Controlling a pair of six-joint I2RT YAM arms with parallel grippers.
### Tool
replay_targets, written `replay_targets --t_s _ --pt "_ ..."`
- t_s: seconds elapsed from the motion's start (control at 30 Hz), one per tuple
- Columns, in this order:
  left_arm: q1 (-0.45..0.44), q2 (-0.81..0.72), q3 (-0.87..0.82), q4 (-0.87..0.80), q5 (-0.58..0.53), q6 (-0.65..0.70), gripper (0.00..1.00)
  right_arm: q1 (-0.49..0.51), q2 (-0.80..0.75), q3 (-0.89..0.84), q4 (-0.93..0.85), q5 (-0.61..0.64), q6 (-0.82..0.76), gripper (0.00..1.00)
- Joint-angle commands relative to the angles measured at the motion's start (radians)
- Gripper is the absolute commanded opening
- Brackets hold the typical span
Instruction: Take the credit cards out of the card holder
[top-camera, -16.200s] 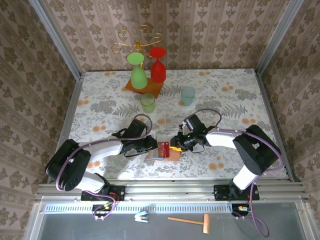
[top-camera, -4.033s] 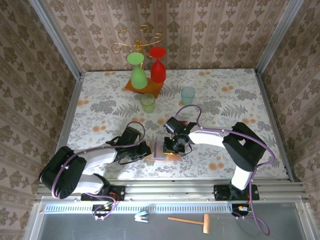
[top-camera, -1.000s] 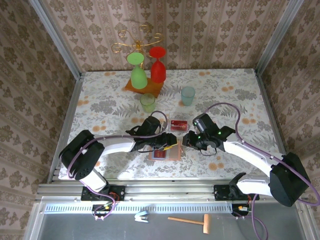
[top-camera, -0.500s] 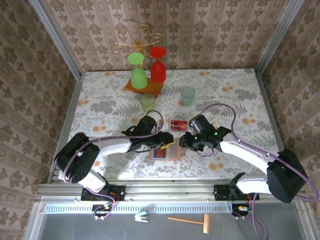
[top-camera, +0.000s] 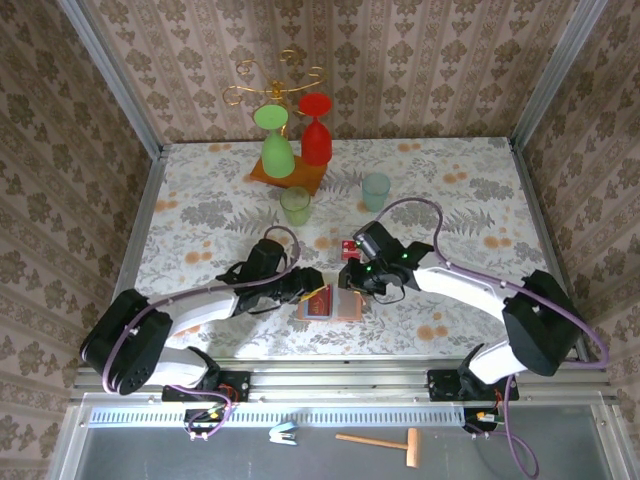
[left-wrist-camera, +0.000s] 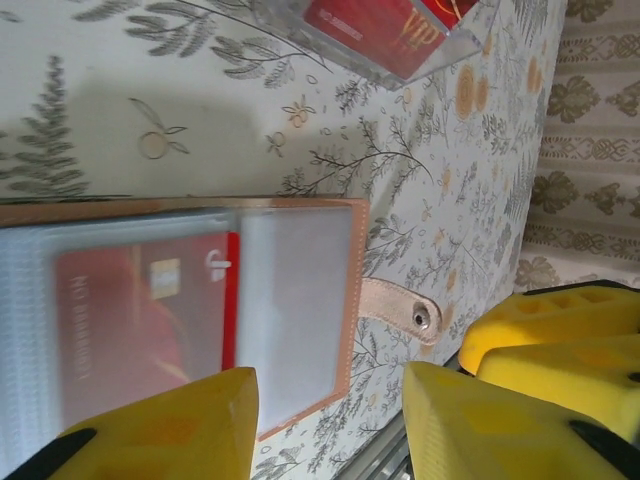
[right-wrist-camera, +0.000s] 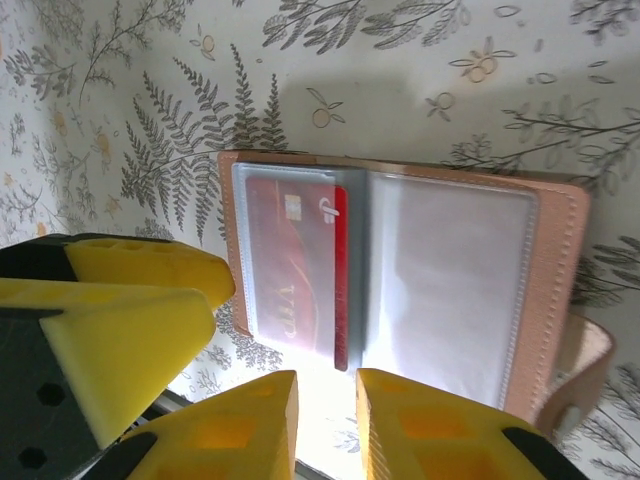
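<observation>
Card holder (top-camera: 338, 304) is lying open flat near the middle of the worktop's (top-camera: 450, 200) near edge, clear pockets facing up and the snap strap (left-wrist-camera: 400, 310) sticking out sideways. One red credit card (right-wrist-camera: 295, 270) sits in one of the two pockets, and its long edge looks like it pokes a bit past the plastic toward the fold. The other pocket looks empty. There's also a clear plastic box with red cards in it on the worktop just behind the holder, partly under the right arm. The left gripper (left-wrist-camera: 330, 420) is partly open with nothing in it, hovering over the card side of the holder. The right gripper (right-wrist-camera: 325, 425) has its jaws only slightly parted, also holding nothing, sitting right at the fold. My take on doing this bit right: have the left one press down on the leather border of the card side so the holder can't slide. Then the right one nips just that exposed red edge and drags it low and flat toward the fold. Grab too deep and you'll pinch the plastic too, and the whole holder lifts.
</observation>
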Motion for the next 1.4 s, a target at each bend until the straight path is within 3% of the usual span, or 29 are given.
replay_targets --t_s 0.0,0.43,0.77,1.37 --pt "0.011 -0.026 -0.034 -0.015 -0.004 0.017 0.39 0.017 0.053 0.046 0.01 -0.012 0.01 0.21" --pt "0.028 0.001 -0.057 0.002 0.002 0.029 0.24 0.047 0.192 0.069 0.077 -0.055 0.024 0.17" --pt "0.033 0.009 -0.053 -0.106 -0.054 0.095 0.21 0.046 0.228 0.041 0.142 -0.09 0.052 0.17" --pt "0.044 0.034 -0.079 -0.101 -0.059 0.107 0.18 0.047 0.27 0.037 0.155 -0.104 0.055 0.21"
